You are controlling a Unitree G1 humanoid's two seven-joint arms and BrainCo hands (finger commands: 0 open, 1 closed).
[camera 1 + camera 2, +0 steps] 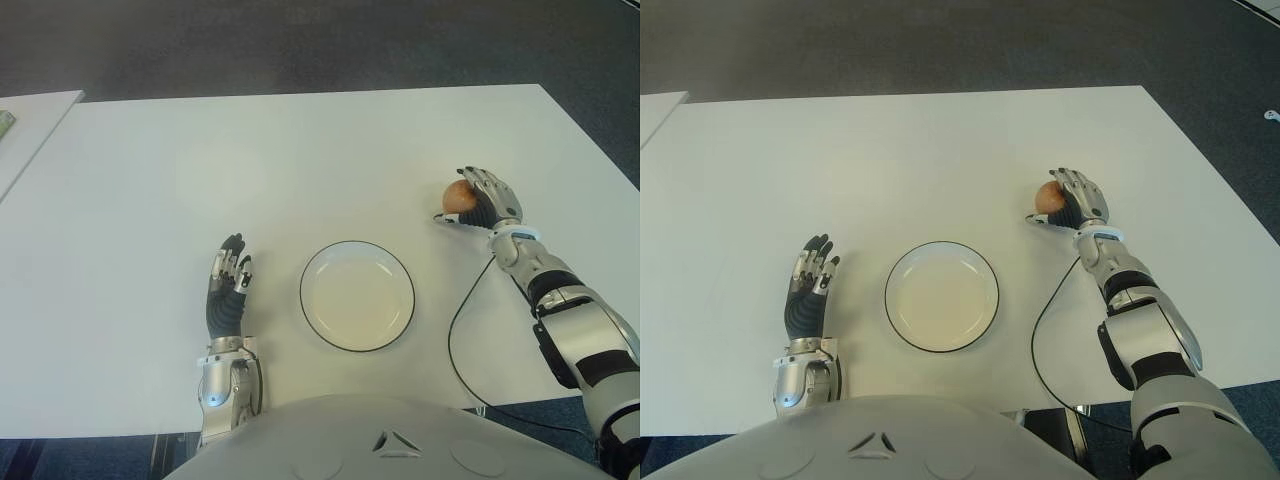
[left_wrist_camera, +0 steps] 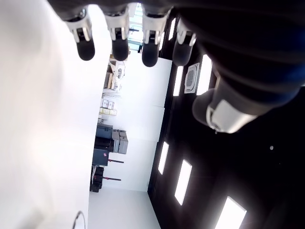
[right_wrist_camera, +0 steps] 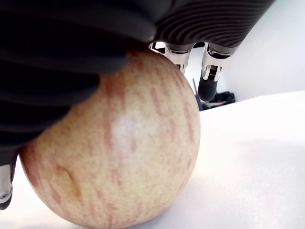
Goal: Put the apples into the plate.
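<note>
One red-and-yellow streaked apple (image 1: pixel 458 197) sits on the white table (image 1: pixel 300 160), right of the plate and a little farther back. My right hand (image 1: pixel 484 203) is open beside it, palm against its skin; the right wrist view shows the apple (image 3: pixel 114 157) pressed into the palm, fingers reaching straight past its far side, its underside on the table. The white plate (image 1: pixel 357 295) with a dark rim lies near the front middle and holds nothing. My left hand (image 1: pixel 228 283) shows left of the plate, fingers straight and holding nothing.
A black cable (image 1: pixel 458 330) loops from my right forearm over the table's front right part. A second white table edge (image 1: pixel 30 130) stands at the far left. Dark floor lies beyond the table's far edge.
</note>
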